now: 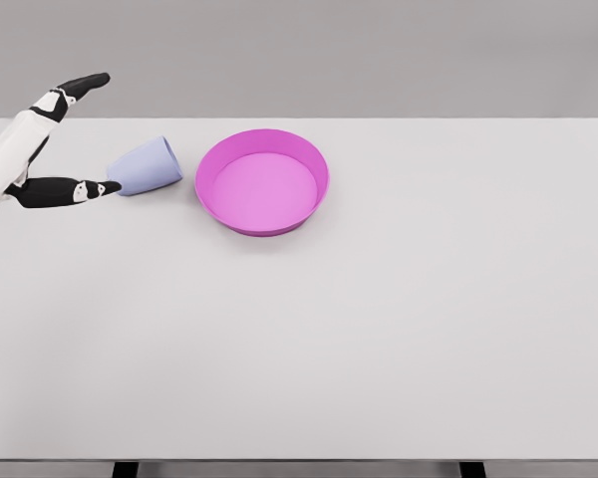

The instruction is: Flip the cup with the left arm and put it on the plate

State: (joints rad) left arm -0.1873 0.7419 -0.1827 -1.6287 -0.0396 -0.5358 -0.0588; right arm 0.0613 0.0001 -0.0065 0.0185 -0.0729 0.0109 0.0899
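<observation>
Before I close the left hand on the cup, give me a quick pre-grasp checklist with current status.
1. Cup lying on its side, left of the plate: ok.
2. Left hand open, fingers spread: ok.
3. Lower finger at the cup's narrow end; actual contact: cannot tell.
4. Upper finger over the cup: not ok, it points up and away, well above it.
5. Plate holds nothing, ready to receive the cup: ok.
6. Gap between cup and plate rim: ok, small but visible.
</observation>
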